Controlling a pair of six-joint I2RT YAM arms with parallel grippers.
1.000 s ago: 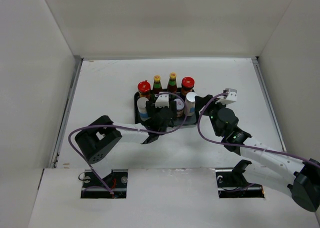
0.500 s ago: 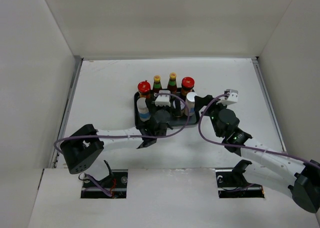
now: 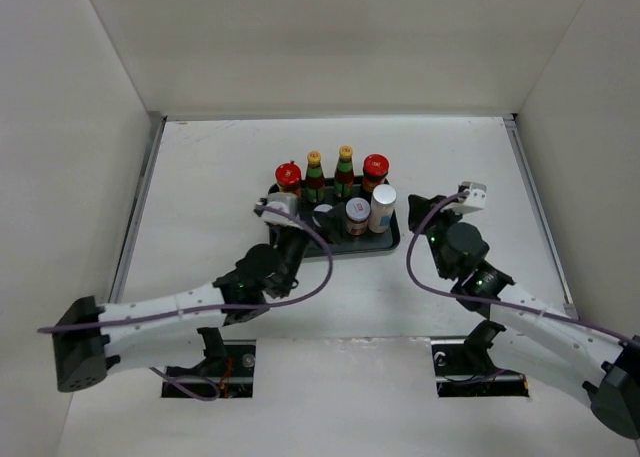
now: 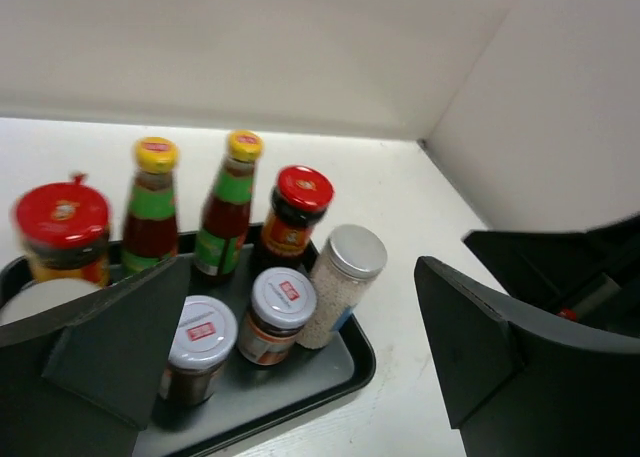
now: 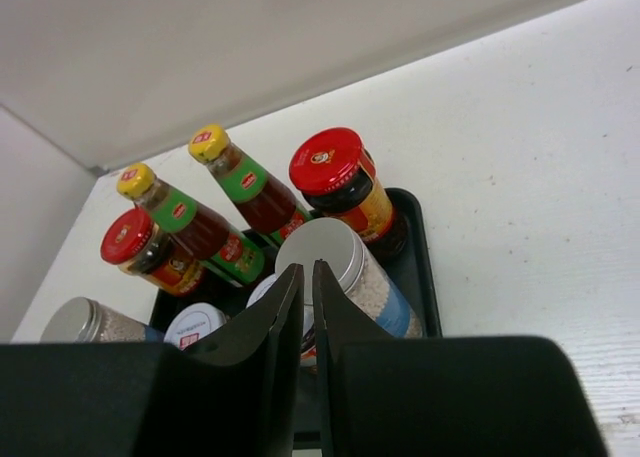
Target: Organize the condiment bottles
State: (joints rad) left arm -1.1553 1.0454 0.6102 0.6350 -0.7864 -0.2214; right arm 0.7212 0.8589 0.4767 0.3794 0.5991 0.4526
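Observation:
All the condiment bottles stand in the black tray (image 3: 392, 241). Along its back are two red-capped jars (image 3: 288, 175) (image 3: 376, 166) with two green yellow-capped bottles (image 3: 314, 176) (image 3: 345, 171) between them. In front stand a white cylinder (image 3: 382, 208) and two grey-lidded jars (image 3: 357, 216) (image 4: 198, 345). Another white cylinder (image 5: 82, 322) sits at the tray's left end, half hidden behind my left finger (image 4: 120, 342). My left gripper (image 3: 296, 225) hangs wide open over the tray's front left corner, holding nothing. My right gripper (image 5: 306, 270) is shut and empty, just right of the tray.
White walls enclose the table on the left, back and right. Bare white tabletop (image 3: 210, 167) lies around the tray. Purple cables loop along both arms.
My left gripper has risen high above the tray, staying open. My right gripper has shut and backed slightly right, off the right cylinder.

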